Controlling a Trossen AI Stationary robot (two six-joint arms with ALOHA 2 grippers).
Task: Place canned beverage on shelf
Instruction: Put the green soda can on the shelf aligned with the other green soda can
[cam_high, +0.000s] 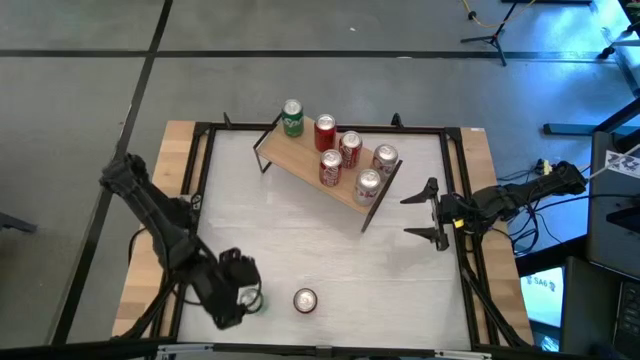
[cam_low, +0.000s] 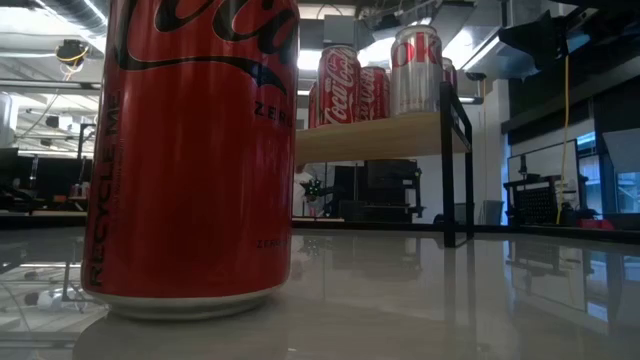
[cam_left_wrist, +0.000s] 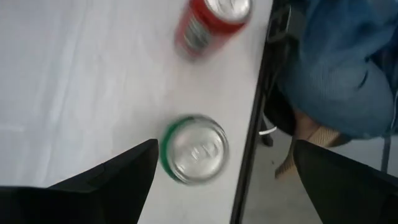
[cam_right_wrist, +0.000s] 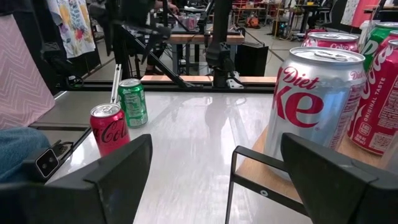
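Observation:
A green can (cam_left_wrist: 194, 149) stands upright on the white table near its near edge, with a red can (cam_high: 305, 300) upright beside it. My left gripper (cam_left_wrist: 224, 163) hangs open above the green can, slanting down, and touches nothing; in the high view (cam_high: 250, 298) it hides most of that can. The shelf (cam_high: 300, 160), a light-wood board on black legs, stands aslant at the far middle and carries several upright cans, among them a green one (cam_high: 292, 117) and a silver Diet Coke (cam_right_wrist: 317, 106). My right gripper (cam_high: 437, 212) waits open, level, by the shelf's right end.
A black frame rail (cam_left_wrist: 252, 143) runs along the table's near edge just beside the green can. A person's blue trouser leg (cam_left_wrist: 336, 62) is close beyond that rail. Bare white tabletop (cam_high: 330, 240) lies between the two loose cans and the shelf.

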